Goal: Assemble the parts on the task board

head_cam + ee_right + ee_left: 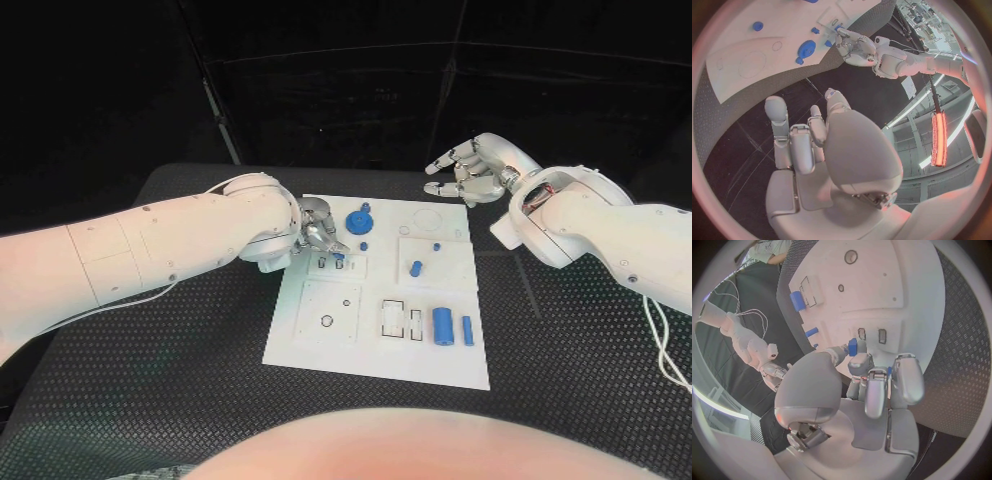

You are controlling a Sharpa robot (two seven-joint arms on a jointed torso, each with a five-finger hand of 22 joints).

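The left robot hand (319, 231) is low over the white board (378, 355), at its far left part, pinching a small blue peg (852, 346) between thumb and fingertips. The peg stands roughly upright, its long axis pointing down at the board, right beside two small slots (872, 334) just ahead of the fingertips. A round blue disc (361, 220) lies just beside this robot hand, on the side toward the other arm. Two blue cylinders (453, 327) lie flat, well apart from it, near the board's close edge. The right robot hand (472, 172) hangs above the black surface (173, 400) beyond the board's far corner, fingers spread, holding nothing.
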